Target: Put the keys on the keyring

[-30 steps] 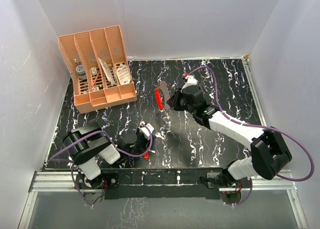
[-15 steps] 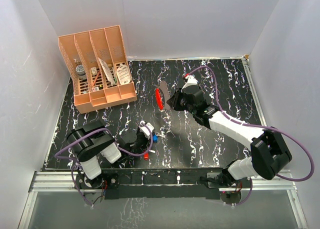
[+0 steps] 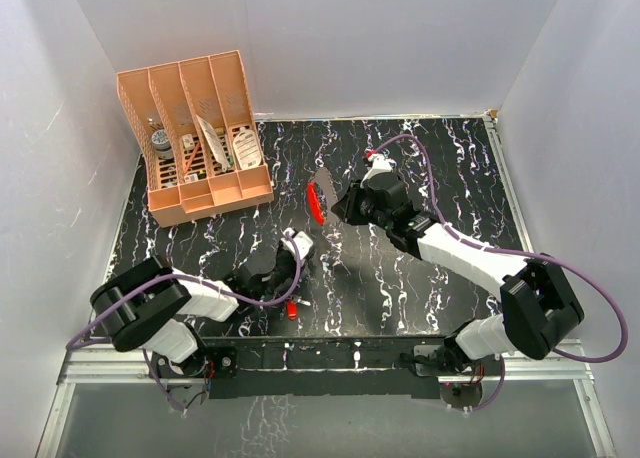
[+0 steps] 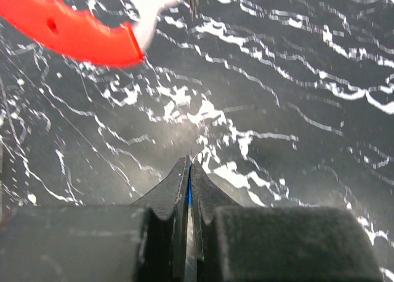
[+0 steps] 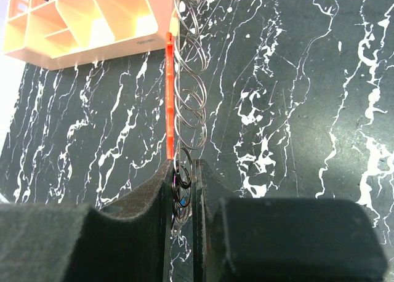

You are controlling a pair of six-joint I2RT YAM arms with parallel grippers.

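- A peach organizer [image 3: 195, 138] is standing at the far left corner of the black, white-veined counter [image 3: 450, 168]. Small items are sitting in its slots, and any print on them is too small to read.
- The keyring [image 3: 320, 196] is hanging just to the right of the organizer's near right corner, raised off the counter. Its red strip and its greyish band are both showing in the overhead view.
- The right gripper [image 3: 345, 204] is reaching in from the side away from the organizer, its jaws clamping one end of the keyring. In the right wrist view the black fingers [image 5: 138, 196] are covering that end, and wire coils are showing beside the red strip.
- The left gripper [image 3: 296, 248] is hovering nearer the arms than the organizer, just short of the keyring. Its jaws are pressing together on the blue key [image 4: 189, 196], and only a thin blue sliver is showing between them.
- The red key [image 3: 291, 311] is lying on the counter, well toward the near edge from the organizer, just beside the left arm's wrist.
- A purple cable [image 3: 590, 308] is looping over the right arm, far across the counter from the organizer.
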